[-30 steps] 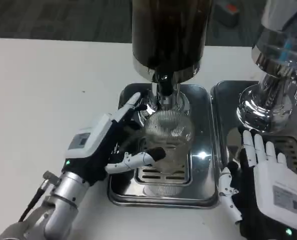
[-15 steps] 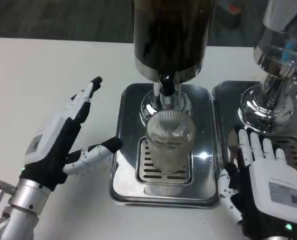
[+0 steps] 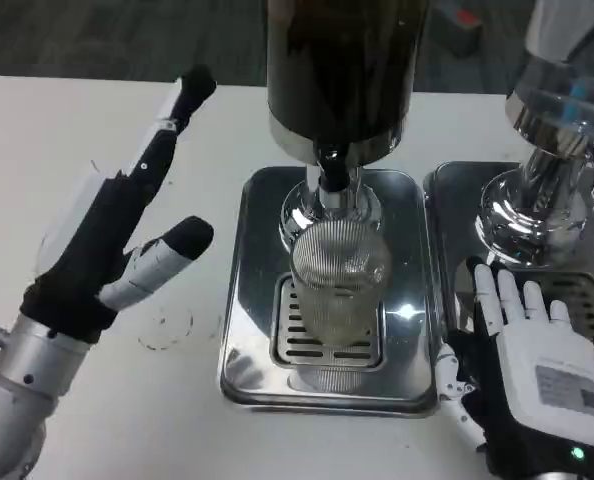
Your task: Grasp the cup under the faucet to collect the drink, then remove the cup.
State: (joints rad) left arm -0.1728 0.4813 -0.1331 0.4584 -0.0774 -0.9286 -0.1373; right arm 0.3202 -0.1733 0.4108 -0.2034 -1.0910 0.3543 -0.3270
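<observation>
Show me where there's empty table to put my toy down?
The big bare patch is the white table, left of the metal tray and behind the left robot hand. A narrow strip runs along the tray's front edge. The right side is crowded: the right robot hand and a second tray.

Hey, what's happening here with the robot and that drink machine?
A ribbed clear cup stands on the drip tray right under the faucet of a dark drink dispenser. Neither hand holds it. The left hand is raised off to the left, fingers spread, having let go of the cup a moment ago. The right hand rests open by the tray's right edge, near a second dispenser.
</observation>
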